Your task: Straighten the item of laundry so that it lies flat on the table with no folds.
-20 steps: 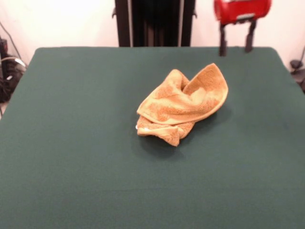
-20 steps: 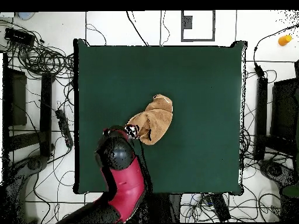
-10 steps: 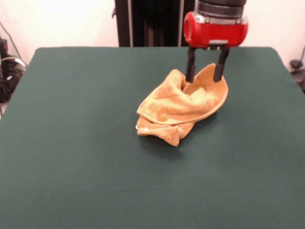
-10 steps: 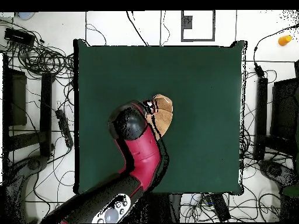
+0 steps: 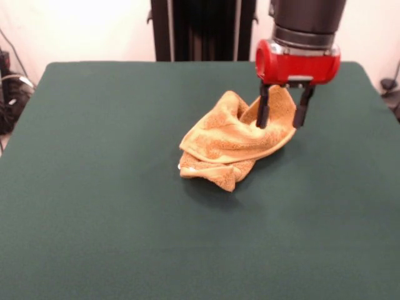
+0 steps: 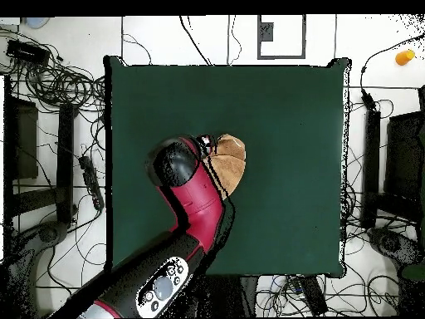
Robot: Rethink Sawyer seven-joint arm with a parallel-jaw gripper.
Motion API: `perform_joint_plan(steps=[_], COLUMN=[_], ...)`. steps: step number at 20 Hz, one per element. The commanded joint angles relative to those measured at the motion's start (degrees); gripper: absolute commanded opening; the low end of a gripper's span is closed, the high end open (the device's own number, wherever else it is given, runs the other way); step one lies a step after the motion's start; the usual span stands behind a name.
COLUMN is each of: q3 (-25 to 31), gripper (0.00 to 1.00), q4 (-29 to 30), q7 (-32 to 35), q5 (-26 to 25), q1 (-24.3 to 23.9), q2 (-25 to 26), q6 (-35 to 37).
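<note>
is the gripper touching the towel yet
Cannot tell. In the front view the open gripper straddles the towel's raised corner, overlapping it, but no contact or gap shows plainly; overhead, the arm hides it.

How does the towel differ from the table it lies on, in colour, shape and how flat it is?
The towel is golden-orange; the table is dark green. The towel is small and crumpled into folds, with one raised flap between the open fingers of the end effector; the table is large, rectangular and flat. Both look matte and cloth-like.
</note>
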Motion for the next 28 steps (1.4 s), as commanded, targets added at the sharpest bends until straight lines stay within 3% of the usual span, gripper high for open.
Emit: perform_joint_plan(steps=[1,9,18,22,28], q3=[13.80,17.34,22.29,21.23,23.01], gripper=[1.00,1.00,1.00,1.00,1.00], q4=[-4.58,-4.66,3.03,4.45,3.68], q7=[28.51,30.85,26.25,28.18,26.03], q5=[-8.01,-10.45,-9.89,-13.00,-15.15], q1=[-0.08,-0.95,-1.14,-1.33,-3.95], q2=[3.75,4.50,1.17,-0.52,-1.94], q6=[0.37,-2.85,-8.66,-6.78,-5.53])
